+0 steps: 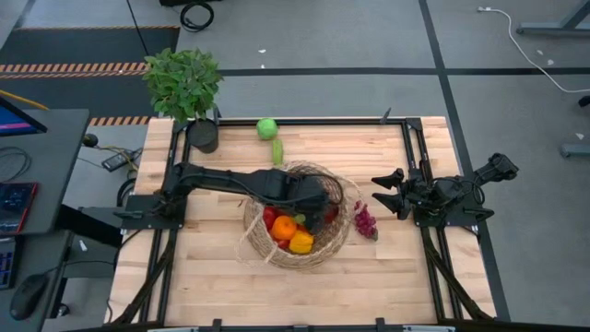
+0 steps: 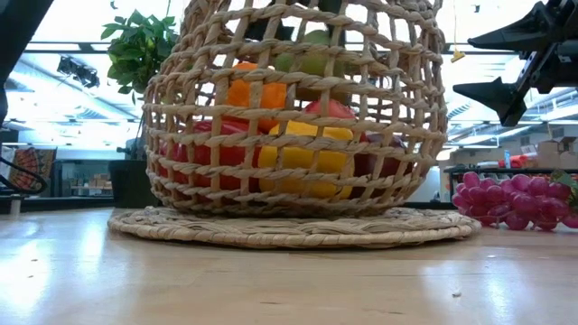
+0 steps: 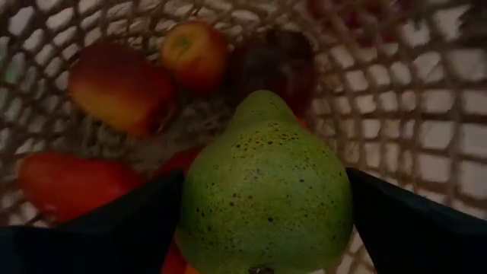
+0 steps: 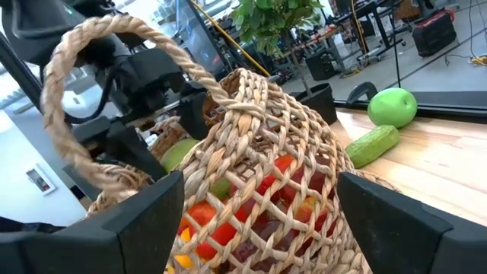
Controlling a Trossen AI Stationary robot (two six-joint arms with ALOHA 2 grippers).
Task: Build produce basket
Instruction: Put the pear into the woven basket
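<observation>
1. Basket (image 1: 295, 242) of tan wicker, on a woven mat (image 2: 289, 230) mid-tabletop (image 1: 203, 277); holds red, orange and yellow pieces.
2. Left claw (image 1: 318, 210) inside basket mouth, grasping green pear (image 3: 262, 190) above fruit already within; pear wedged between both fingers.
3. Right claw (image 1: 387, 192) released, fingers apart, hovering near right tabletop edge, apart from basket.
4. Purple grape bunch (image 1: 365, 221) on tabletop just beside basket, right side.
5. Green apple (image 1: 267, 128) and cucumber (image 1: 277, 151) near far edge; potted plant (image 1: 184, 88) at far left corner.
</observation>
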